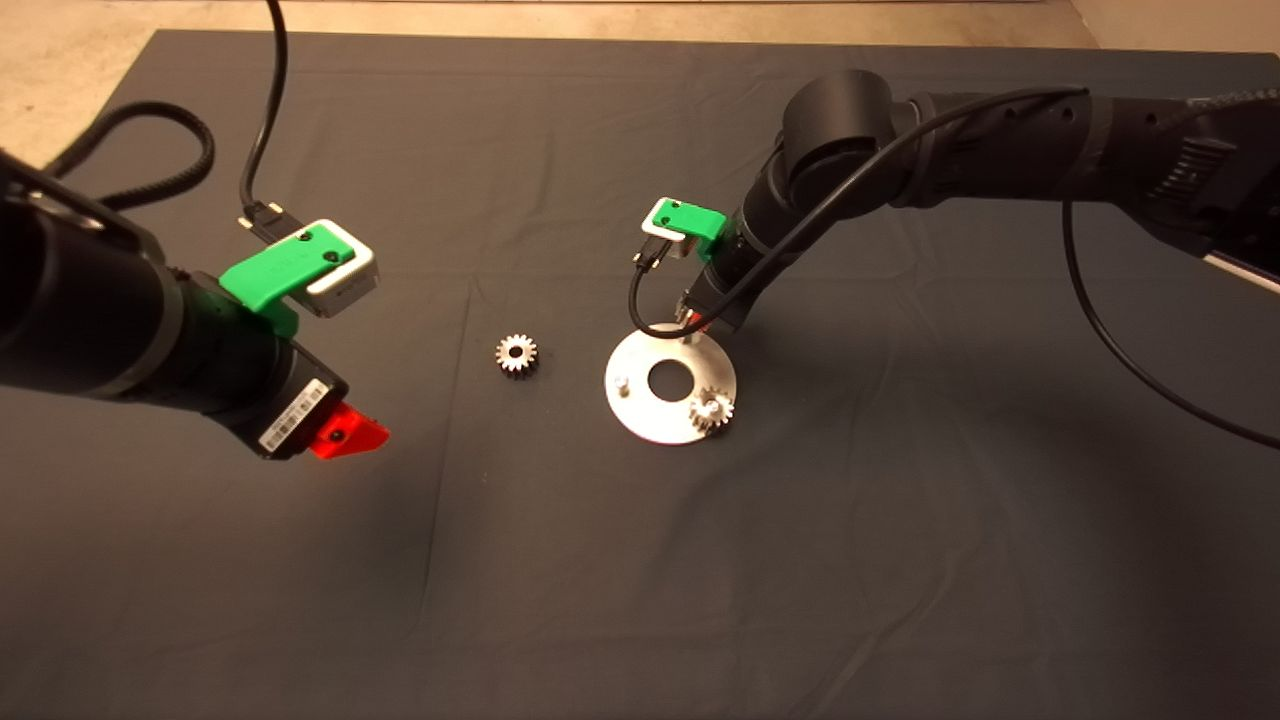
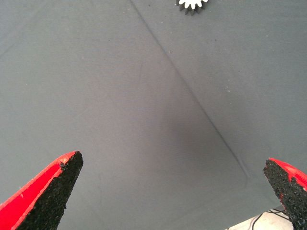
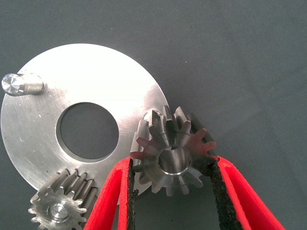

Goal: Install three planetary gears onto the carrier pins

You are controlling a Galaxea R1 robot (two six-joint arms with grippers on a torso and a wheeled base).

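The silver-white disc [image 1: 655, 415] lies mid-mat. One planetary gear [image 1: 712, 410] sits on its near-right carrier pin. The left pin [image 1: 622, 383] is bare. My right gripper [image 1: 697, 322] is at the disc's far rim. In the right wrist view it [image 3: 171, 165] is shut on a second gear [image 3: 172, 143], held over the rim of the disc [image 3: 96, 76]. This view also shows the seated gear [image 3: 60, 211] and the bare pin [image 3: 21, 85]; the third pin is hidden. A third gear [image 1: 517, 354] lies on the mat left of the disc. My left gripper [image 1: 350, 435] hovers open further left, with that gear [image 2: 192, 5] ahead of it.
A black cable [image 1: 262, 110] and a corrugated hose [image 1: 150, 150] run over the mat's far left. A fold line in the dark mat [image 1: 450, 480] runs from the loose gear toward the near edge. Pale floor shows past the far edge.
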